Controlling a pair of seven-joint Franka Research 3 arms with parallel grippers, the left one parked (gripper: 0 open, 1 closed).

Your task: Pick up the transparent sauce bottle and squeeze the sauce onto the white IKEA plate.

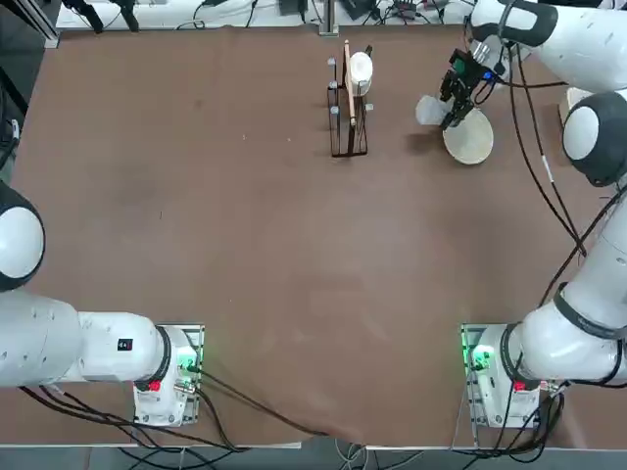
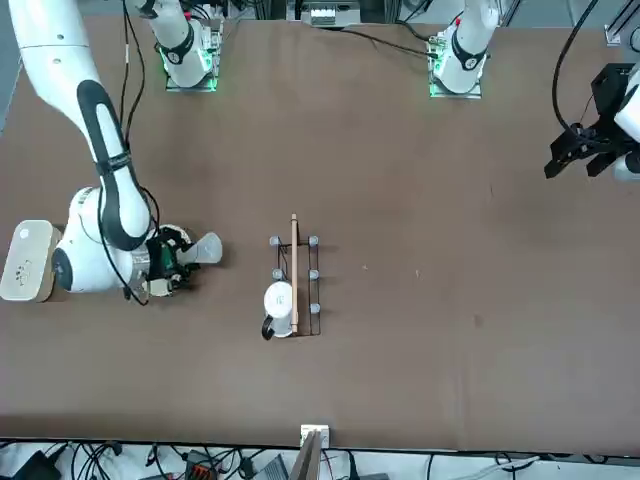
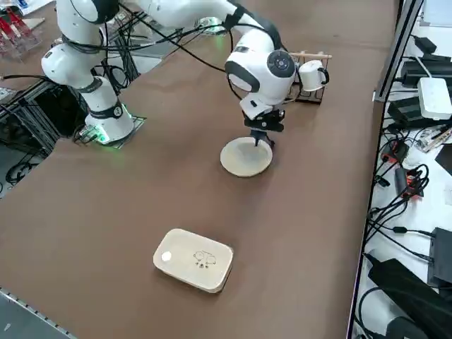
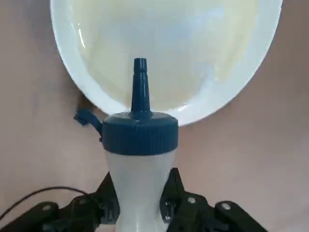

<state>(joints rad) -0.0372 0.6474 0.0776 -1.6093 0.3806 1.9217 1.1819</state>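
Observation:
The transparent sauce bottle [image 4: 140, 169] is tipped over with its blue nozzle cap [image 4: 140, 126] pointing at the near rim of the white IKEA plate [image 4: 169, 43]. My right gripper [image 4: 140, 205] is shut on the bottle's soft body, which is pinched narrow between the fingers. The cap's small lid hangs open to one side. From overhead the gripper [image 1: 457, 93] hovers at the plate's [image 1: 470, 139] left edge, with the cloudy bottle [image 1: 429, 110] sticking out leftward. In the right side view the gripper [image 3: 263, 135] stands just above the plate [image 3: 246, 157].
A dark wire rack [image 1: 348, 108] holding a wooden stick and a small white mug stands left of the plate. A white rectangular tray [image 3: 194, 260] with rounded corners lies on the brown table [image 1: 245, 225] toward its right edge.

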